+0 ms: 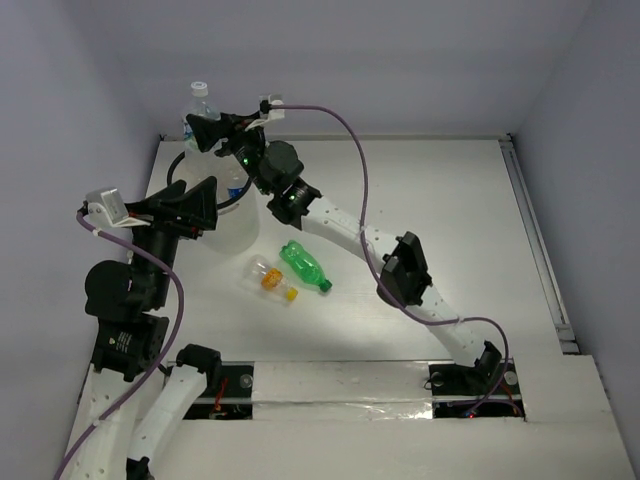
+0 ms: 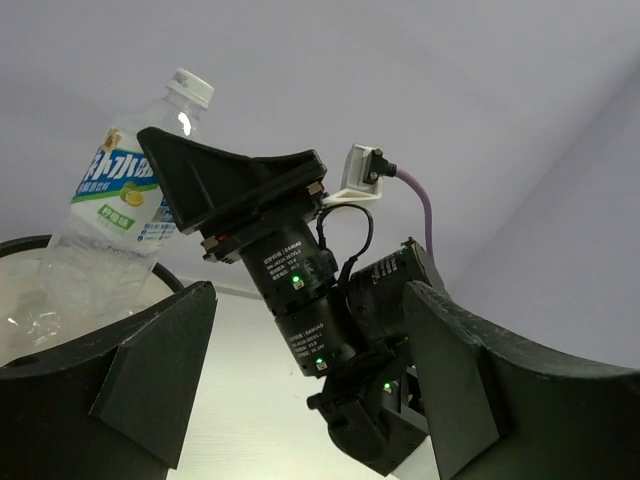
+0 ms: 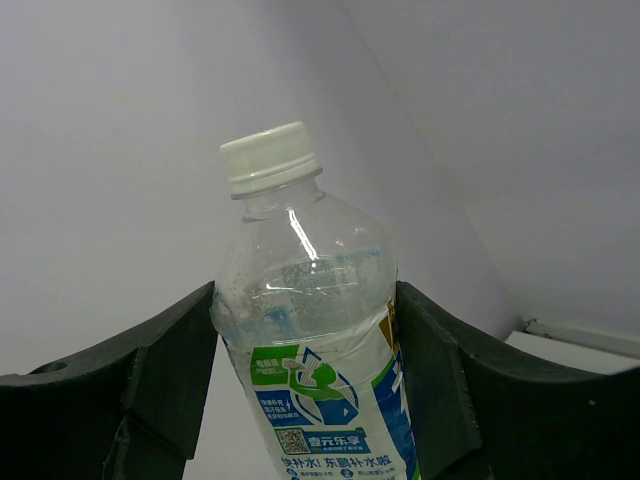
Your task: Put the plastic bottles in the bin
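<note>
Right gripper (image 3: 305, 300) jaws clamp bottle (image 3: 305, 420); left gripper (image 2: 305, 300) spread.

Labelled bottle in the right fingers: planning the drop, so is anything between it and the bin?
Nothing visible does. The labelled bottle hangs over the far rim of the bin; the open left gripper sits by the near rim, aside.

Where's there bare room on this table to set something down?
The table's right half, between the right arm and the side rail, is bare. Crowded at left: bin, left gripper, right gripper holding a labelled bottle, green bottle, orange-labelled bottle.
</note>
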`<action>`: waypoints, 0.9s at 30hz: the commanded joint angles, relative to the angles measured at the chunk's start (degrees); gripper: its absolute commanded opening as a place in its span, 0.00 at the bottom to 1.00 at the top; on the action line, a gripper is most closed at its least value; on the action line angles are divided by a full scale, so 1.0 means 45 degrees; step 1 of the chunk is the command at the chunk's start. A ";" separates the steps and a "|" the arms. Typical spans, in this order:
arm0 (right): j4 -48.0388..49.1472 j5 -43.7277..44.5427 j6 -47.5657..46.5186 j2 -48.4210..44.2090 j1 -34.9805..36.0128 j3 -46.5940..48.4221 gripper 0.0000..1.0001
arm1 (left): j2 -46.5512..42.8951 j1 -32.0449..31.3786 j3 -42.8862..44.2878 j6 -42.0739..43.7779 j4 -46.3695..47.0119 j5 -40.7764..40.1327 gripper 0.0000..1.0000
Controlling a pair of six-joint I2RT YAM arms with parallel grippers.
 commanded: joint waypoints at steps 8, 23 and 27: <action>-0.0252 0.1058 0.0883 0.1938 0.0102 0.1202 0.52 | -0.0187 -0.0060 -0.0196 0.0089 0.0542 -0.0103 0.72; 0.1583 0.0767 0.0240 -0.0266 0.0219 -0.2290 0.86 | -0.0285 -0.0060 -0.0587 0.0441 0.0366 -0.0826 0.71; 0.1778 0.0648 -0.0112 -0.1398 0.0219 -0.3266 0.91 | -0.0285 -0.0060 -0.0431 0.0421 0.0015 -0.1002 0.72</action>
